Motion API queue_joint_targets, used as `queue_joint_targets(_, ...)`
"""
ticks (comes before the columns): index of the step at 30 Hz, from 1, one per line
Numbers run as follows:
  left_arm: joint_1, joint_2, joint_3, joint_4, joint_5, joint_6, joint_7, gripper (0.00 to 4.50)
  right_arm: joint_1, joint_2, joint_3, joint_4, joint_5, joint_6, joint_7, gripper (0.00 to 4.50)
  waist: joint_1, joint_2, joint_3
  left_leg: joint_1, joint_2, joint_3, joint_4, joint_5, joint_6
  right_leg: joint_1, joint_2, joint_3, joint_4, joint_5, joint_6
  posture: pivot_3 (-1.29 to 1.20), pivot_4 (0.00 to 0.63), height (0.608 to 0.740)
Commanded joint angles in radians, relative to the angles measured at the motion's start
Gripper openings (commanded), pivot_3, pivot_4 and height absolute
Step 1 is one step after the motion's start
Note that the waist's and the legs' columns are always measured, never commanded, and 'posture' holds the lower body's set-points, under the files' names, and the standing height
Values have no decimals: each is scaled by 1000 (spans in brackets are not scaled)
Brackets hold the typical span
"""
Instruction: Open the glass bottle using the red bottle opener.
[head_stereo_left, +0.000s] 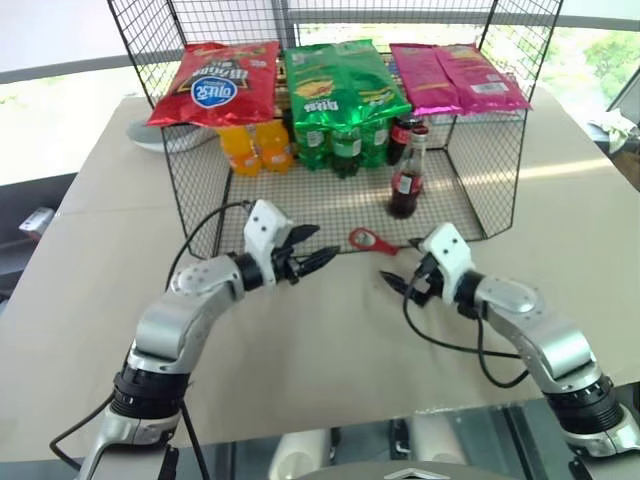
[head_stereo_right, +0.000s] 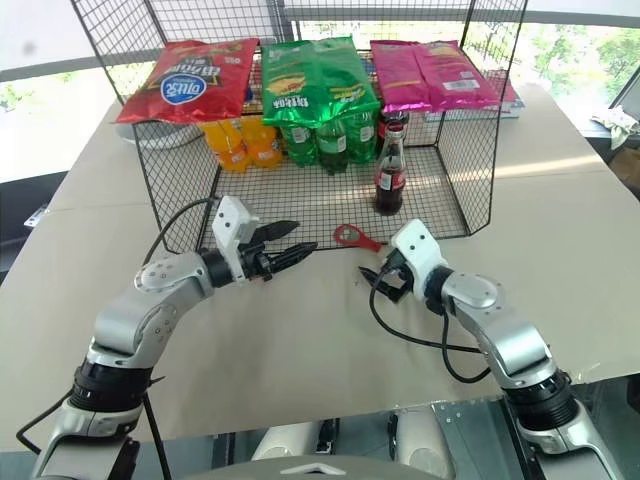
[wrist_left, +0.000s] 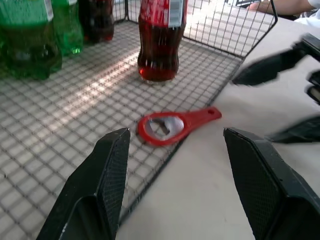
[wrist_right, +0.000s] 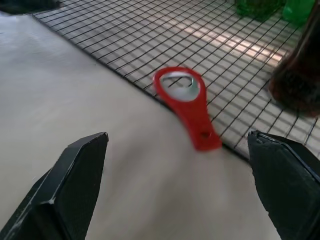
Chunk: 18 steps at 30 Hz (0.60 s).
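While the tabletop carries a wire rack, the bottle stands upright on its mesh floor. Both claws, left and right, gape wide and empty, flanking the opener straddling the rack's front edge.
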Motion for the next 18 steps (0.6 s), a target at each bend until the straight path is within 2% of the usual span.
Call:
queue_joint_targets(1, 41, 23, 43, -73, -11, -1, -7, 3056, -48, 45, 22, 59, -47, -33, -12, 4500, 1, 0, 0, 0, 0, 0, 0, 0, 0, 0, 0, 0, 0, 0, 0, 0, 150, 740)
queue_joint_targets(8, 112, 33, 86, -126, -20, 22, 13, 3056, -96, 113, -11, 109, 57, 111, 75, 4500, 2, 0, 0, 0, 0, -1, 0, 0, 0, 0, -1, 0, 0, 0, 0, 0, 150, 740)
queue_joint_targets(15, 133, 16, 101, -140, -25, 50, 42, 3056, -83, 99, -49, -41, 289, 253, 251, 4500, 3, 1, 0, 0, 0, -1, 0, 0, 0, 0, -1, -1, 0, 0, 0, 0, 150, 740)
queue_joint_targets(18, 121, -9, 97, -125, -40, 71, 55, 3056, -74, 102, -91, -58, 302, 240, 222, 4500, 3, 0, 0, 0, 0, -1, 0, 0, 0, 0, -2, -1, 0, 0, 0, 0, 150, 740)
